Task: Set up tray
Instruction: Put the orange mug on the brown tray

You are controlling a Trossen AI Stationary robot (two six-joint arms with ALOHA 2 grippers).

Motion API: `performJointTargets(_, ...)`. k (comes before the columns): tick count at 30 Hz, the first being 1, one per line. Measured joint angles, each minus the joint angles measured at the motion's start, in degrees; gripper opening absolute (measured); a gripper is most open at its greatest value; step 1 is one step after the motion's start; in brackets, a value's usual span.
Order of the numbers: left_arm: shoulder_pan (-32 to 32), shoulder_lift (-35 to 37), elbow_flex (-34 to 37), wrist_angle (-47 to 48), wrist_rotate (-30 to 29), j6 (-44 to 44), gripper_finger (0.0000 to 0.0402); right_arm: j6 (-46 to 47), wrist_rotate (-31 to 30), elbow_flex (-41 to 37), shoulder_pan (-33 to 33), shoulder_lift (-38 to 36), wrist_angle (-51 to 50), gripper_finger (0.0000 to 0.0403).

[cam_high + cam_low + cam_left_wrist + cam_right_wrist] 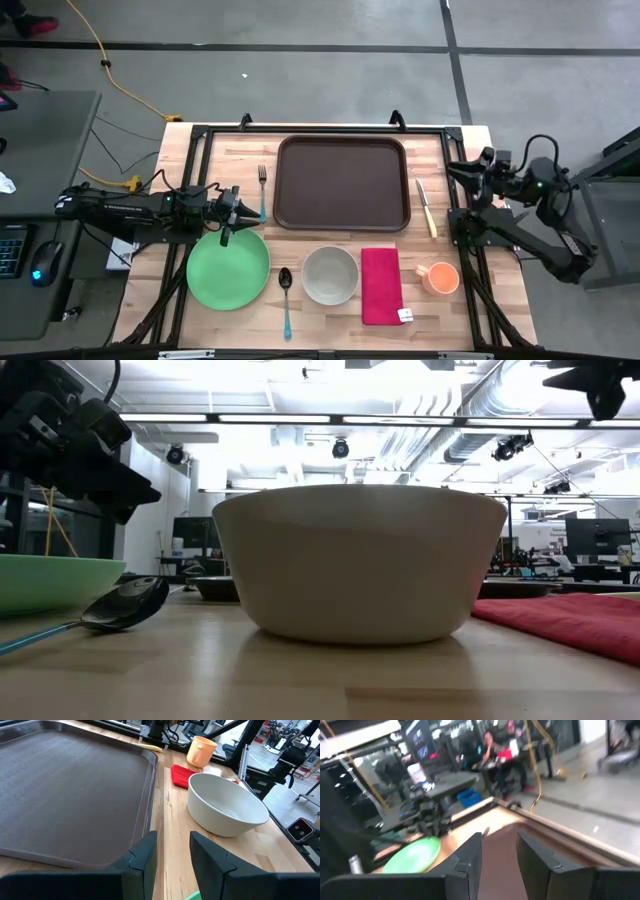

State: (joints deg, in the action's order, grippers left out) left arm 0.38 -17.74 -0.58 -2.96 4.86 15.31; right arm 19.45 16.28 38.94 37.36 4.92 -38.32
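The dark brown tray (343, 183) lies flat at the table's far middle, with nothing on it. My left gripper (236, 210) hovers at the tray's left, over the far edge of a green plate (228, 268). It is open, and the left wrist view shows nothing between its fingers (174, 855), which point toward the tray (70, 785). My right gripper (462, 168) is raised at the table's far right, beyond the tray's right rim. It is open and holds nothing (499, 852).
A fork (262, 180) lies left of the tray and a knife (427, 208) right of it. Along the near side sit a spoon (286, 300), a white bowl (330, 275), a red napkin (381, 285) and an orange cup (440, 277).
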Motion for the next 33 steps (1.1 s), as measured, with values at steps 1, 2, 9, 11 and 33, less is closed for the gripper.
performJointTargets(1, 0.0, 0.0, 0.0, 0.0, 0.0, 0.0, 0.0145, 0.3, 0.9, 0.8, 0.0, 0.6, -1.6, 0.0099)
performJointTargets(2, 0.0, 0.0, 0.0, 0.0, 0.0, 0.0, 0.0145, 0.9, 1.6, 1.5, 0.0, 1.2, -3.2, 0.0099)
performJointTargets(9, 0.0, 0.0, 0.0, -0.1, 0.0, 0.0, 0.0145, 1.3, 9.8, 5.8, 0.0, 5.7, -11.6, 0.0099)
performJointTargets(11, 0.0, 0.0, 0.0, -0.1, 0.0, 0.0, 0.0145, 1.2, 11.8, 7.2, 0.0, 7.2, -14.9, 0.0099)
performJointTargets(33, 0.0, 0.0, 0.0, -0.1, 0.0, 0.0, 0.0145, 3.3, 31.7, 10.3, 0.0, 20.9, -29.3, 0.0099)
